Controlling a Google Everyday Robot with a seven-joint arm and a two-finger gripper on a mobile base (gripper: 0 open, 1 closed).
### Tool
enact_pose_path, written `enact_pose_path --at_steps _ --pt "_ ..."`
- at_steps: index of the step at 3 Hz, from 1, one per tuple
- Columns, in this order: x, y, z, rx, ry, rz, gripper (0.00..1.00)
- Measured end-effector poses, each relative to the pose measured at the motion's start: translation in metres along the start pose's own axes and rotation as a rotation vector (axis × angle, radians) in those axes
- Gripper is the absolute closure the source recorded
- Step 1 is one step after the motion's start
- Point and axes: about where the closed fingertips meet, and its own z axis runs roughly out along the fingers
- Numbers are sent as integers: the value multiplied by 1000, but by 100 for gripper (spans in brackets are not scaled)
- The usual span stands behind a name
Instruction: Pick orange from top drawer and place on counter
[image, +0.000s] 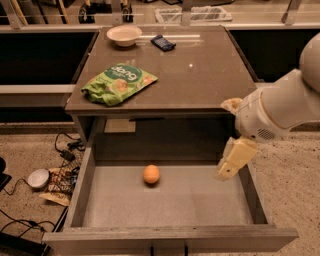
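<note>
The orange (151, 174) lies on the matte grey floor of the open top drawer (165, 200), near the middle and towards the back. My gripper (234, 159) hangs from the white arm (280, 110) at the right. It is over the drawer's right side, below the counter edge, well to the right of the orange and apart from it. It holds nothing that I can see. The counter (200, 75) is the glossy grey-brown top above the drawer.
On the counter lie a green snack bag (119, 82) at front left, a white bowl (124, 35) and a dark packet (163, 42) at the back. Cables, a round white device (38, 178) and wrappers litter the floor at the left.
</note>
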Motion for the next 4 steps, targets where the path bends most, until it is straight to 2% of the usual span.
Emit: enact_pose_path --at_steps 1,2,3,4 --pt "2 10 66 -13 -80 24 0" --pt "-1 -1 82 36 -109 31 0" --pt "-1 -1 82 36 -109 31 0" --pt "2 7 115 7 -125 41 0"
